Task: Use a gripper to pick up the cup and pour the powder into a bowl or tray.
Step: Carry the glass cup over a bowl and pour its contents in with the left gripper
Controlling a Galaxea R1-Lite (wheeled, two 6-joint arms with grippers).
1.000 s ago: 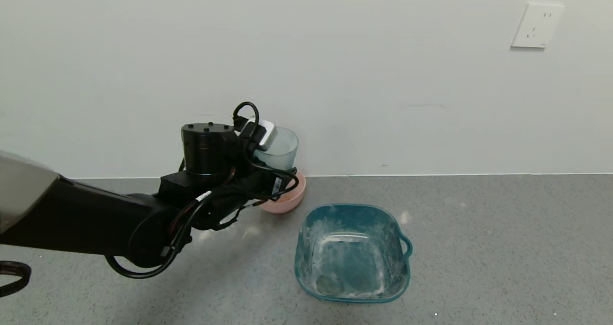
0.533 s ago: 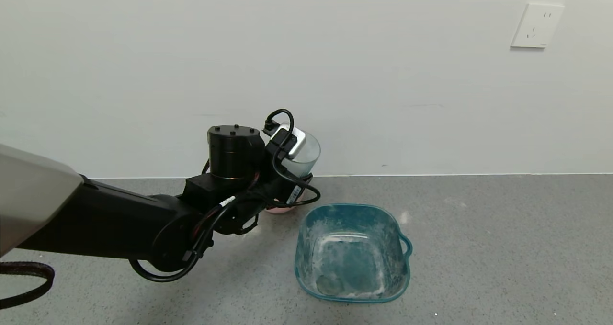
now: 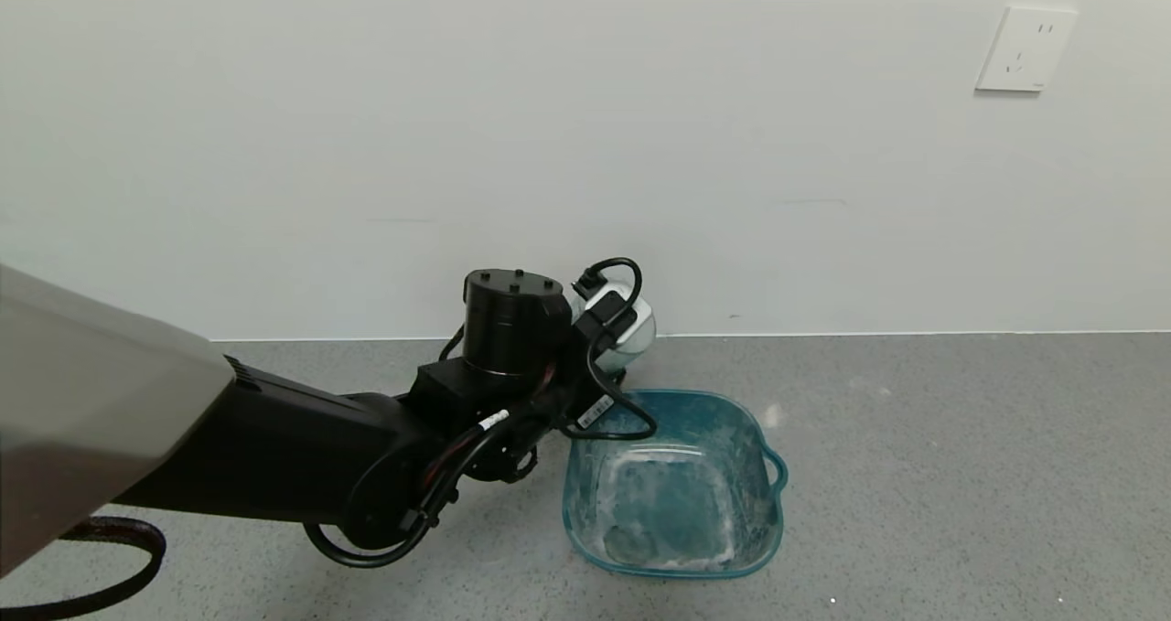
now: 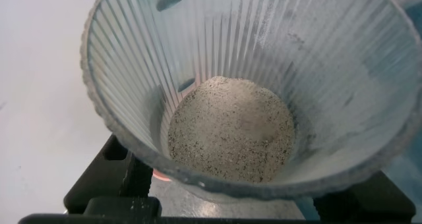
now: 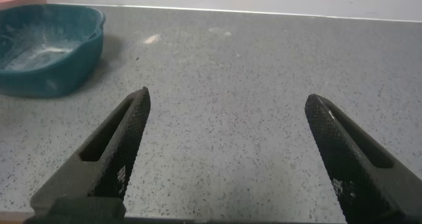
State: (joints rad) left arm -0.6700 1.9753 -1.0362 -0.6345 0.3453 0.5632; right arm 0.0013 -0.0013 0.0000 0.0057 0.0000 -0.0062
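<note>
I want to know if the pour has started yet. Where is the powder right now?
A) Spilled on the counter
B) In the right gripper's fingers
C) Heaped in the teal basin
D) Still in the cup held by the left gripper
D. The left wrist view shows the powder lying as a mound in the bottom of the cup, which the left gripper holds at the far rim of the teal basin.

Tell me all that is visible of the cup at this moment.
The cup is a small tumbler of translucent pale blue-grey plastic, as it looks, with fine vertical ribs and white dust on its inner wall. Beige grainy powder lies in a round mound at its bottom. The left gripper holds it above the counter, beside the far left rim of the teal basin. In the head view the arm hides most of it.
</note>
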